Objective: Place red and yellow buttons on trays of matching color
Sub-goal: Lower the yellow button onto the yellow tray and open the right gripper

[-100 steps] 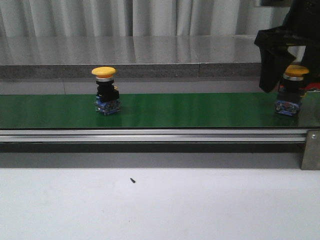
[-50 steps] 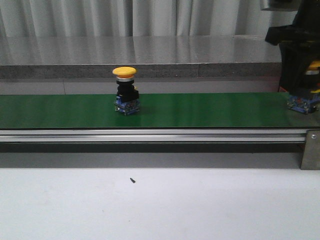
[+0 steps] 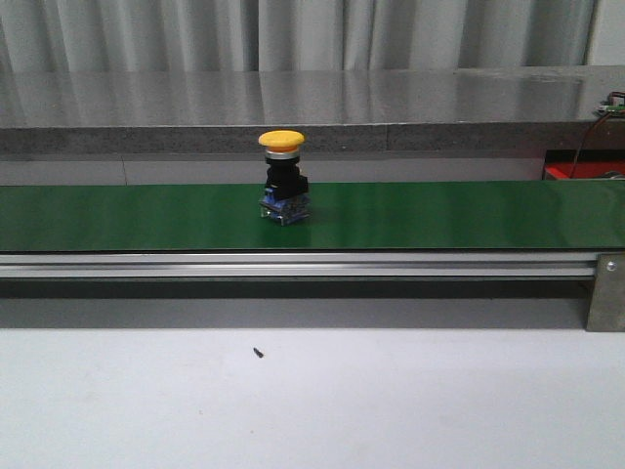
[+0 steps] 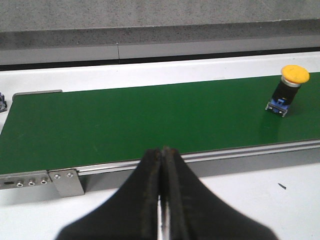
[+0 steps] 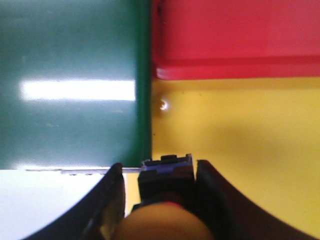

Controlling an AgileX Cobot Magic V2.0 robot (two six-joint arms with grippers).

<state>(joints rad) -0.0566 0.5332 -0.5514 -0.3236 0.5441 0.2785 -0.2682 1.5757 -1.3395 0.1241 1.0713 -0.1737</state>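
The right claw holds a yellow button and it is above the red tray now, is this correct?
Not quite. The right claw does hold a yellow button, but the right wrist view shows it above the yellow tray; the red tray lies beyond it.

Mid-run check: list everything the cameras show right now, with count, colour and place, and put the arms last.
conveyor belt: one, green, running across the front view on a silver rail.
yellow button on belt: one, yellow cap, black body, blue base, upright near mid-belt.
held button: one, yellow cap, black and blue body, between the right fingers.
yellow tray: one, yellow, under the held button.
red tray: one, red, adjoining the yellow tray.
table: one, white, in front of the belt.
left gripper: black, shut and empty, short of the belt.
right gripper: black, shut on the held button.
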